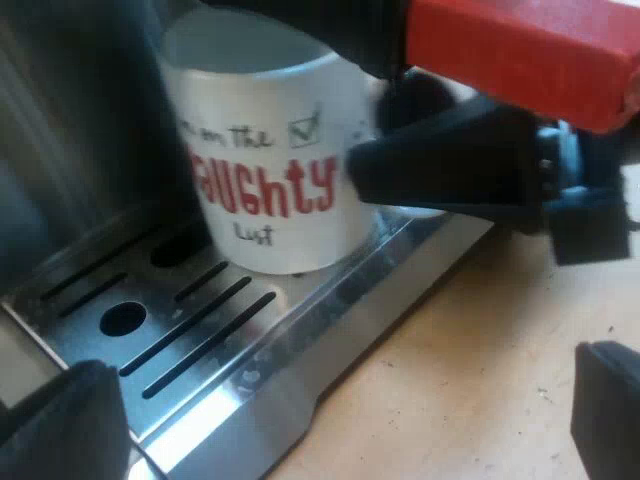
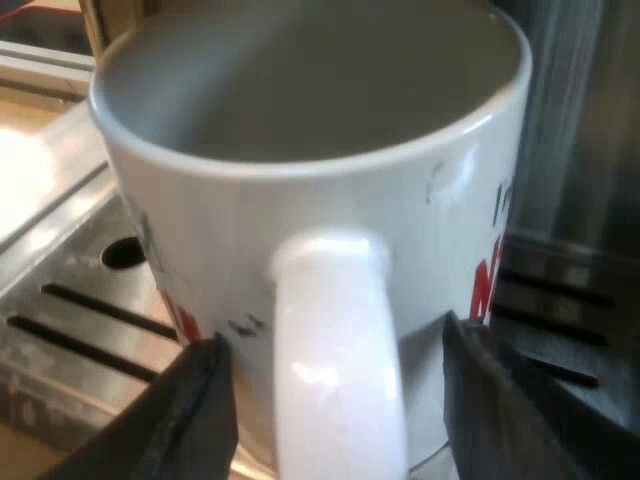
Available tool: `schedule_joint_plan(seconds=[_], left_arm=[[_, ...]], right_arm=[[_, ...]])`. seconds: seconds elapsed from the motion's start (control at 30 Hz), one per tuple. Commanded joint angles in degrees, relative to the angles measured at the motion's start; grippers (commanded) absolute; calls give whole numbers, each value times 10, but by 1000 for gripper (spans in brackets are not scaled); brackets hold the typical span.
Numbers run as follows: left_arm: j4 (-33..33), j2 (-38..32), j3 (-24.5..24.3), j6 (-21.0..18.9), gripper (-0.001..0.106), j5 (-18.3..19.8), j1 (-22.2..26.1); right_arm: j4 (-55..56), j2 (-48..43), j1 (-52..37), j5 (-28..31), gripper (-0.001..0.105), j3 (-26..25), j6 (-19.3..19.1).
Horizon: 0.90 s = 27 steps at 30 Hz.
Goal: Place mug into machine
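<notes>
The right gripper (image 2: 332, 335) is sitting closest to the lens, its two black fingers standing one on each side of the white handle (image 2: 335, 400) of the mug (image 2: 300, 210). A gap is showing between each finger and the handle, so they are spread apart and gripping nothing. The mug is standing upright and empty on the slotted metal drip tray (image 1: 330, 300) of the espresso machine (image 1: 70, 130), near the tray's outer edge, with its printed side turned outward and its base appearing to sit flat on the metal. The red block (image 1: 520, 50) of the right arm is jutting out just above the mug and the right gripper. The left gripper (image 1: 340, 365) is hovering over the tray's edge and the tan table (image 1: 450, 370), its fingers wide apart and holding nothing. Judging from this, the placing itself is not yet done and the step in hand is moving the mug farther onto the tray. The next move is calling for the right gripper to shift the mug farther in by its handle. With the mug this near the edge, a sideways brush could be turning or shifting it. The red block overhead is part of the right arm and no obstacle. Whether the mug is sitting squarely under the spouts cannot be told.
</notes>
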Motion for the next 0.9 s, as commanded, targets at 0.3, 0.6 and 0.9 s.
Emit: schedule_joint_plan(seconds=[0.3, 0.6, 0.9], left_arm=[[-7, 1, -4, -6, 91, -1, -2], [-7, 1, -4, -20, 91, 0, -2], [-3, -23, -7, -67, 91, 3, -2]], right_arm=[[-11, 53, 0, -6, 50, -72, -6], [5, 52, 0, -6, 50, -77, -4], [152, -35, 8, 17, 50, -51, 9]])
